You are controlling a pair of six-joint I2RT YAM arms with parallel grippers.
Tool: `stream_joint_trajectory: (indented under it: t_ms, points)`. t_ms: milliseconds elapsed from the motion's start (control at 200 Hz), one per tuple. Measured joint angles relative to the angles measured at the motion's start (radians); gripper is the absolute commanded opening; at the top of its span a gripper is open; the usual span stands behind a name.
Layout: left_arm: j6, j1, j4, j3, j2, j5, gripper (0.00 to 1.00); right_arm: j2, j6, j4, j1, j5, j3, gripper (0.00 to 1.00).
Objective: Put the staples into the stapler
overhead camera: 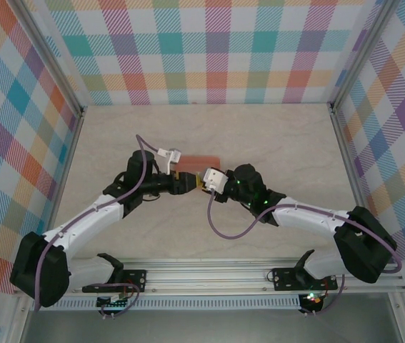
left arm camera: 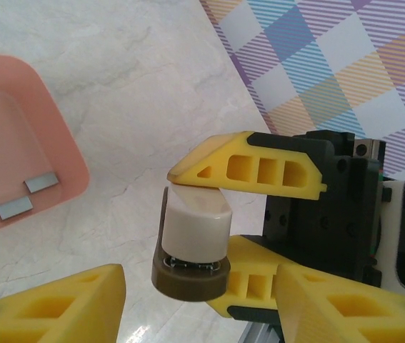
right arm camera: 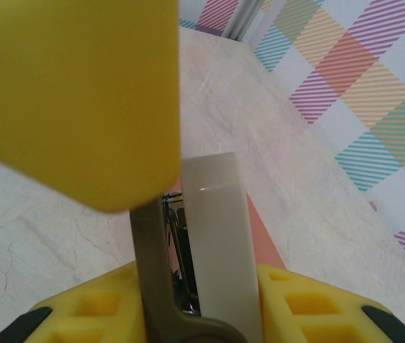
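Observation:
The stapler (left arm camera: pixel 195 239), with a white top and an olive-brown base, is gripped by my right gripper (right arm camera: pixel 188 236), which is shut on it, one yellow finger (left arm camera: pixel 252 168) above and one below. The top stands slightly parted from the base, and metal shows in the gap. My left gripper (left arm camera: pixel 201 304) is open, with the stapler's front end between its fingers (left arm camera: pixel 52 304) and a gap on each side. The staples (left arm camera: pixel 41 184) are small grey strips lying in the salmon-pink tray (left arm camera: pixel 59 143) to the left. Both grippers meet mid-table, the left gripper (overhead camera: pixel 182 183) facing the right gripper (overhead camera: pixel 202 180).
The salmon-pink tray (overhead camera: pixel 206 161) lies just behind the two grippers. Checked walls (overhead camera: pixel 209 50) close in the marble tabletop (overhead camera: pixel 273 136) at the back and on both sides. A metal rail (overhead camera: pixel 209 275) runs along the near edge.

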Motion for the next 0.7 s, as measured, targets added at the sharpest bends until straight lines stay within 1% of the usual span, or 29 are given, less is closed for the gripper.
stream_joint_trajectory:
  t_ms: [135,250,340,445,520,555,575,700]
  points:
    - [0.002,-0.011,0.003,0.003,0.016,0.000,0.52,-0.001,0.001,0.006,0.000,-0.007,0.000,0.32]
    - [0.004,-0.011,0.004,0.003,0.029,-0.002,0.51,-0.001,0.008,0.008,0.000,-0.012,0.000,0.32]
    - [0.005,-0.011,0.005,0.003,0.036,-0.002,0.47,-0.005,0.015,0.009,0.000,-0.016,0.000,0.32]
    - [0.014,-0.013,0.011,0.005,0.038,0.001,0.41,-0.008,0.018,0.010,0.000,-0.018,0.000,0.32]
    - [0.022,-0.017,0.012,0.012,0.038,0.001,0.33,-0.008,0.019,0.011,0.000,-0.019,0.000,0.33]
    - [0.028,-0.018,0.011,0.016,0.038,0.004,0.31,-0.008,0.019,0.011,0.000,-0.018,0.000,0.33]
    - [0.034,-0.018,0.011,0.017,0.038,0.005,0.27,-0.008,0.020,0.011,0.000,-0.018,0.000,0.33]
    - [0.081,-0.018,-0.012,0.030,0.038,0.006,0.17,-0.013,0.027,0.012,0.000,-0.008,-0.001,0.38]
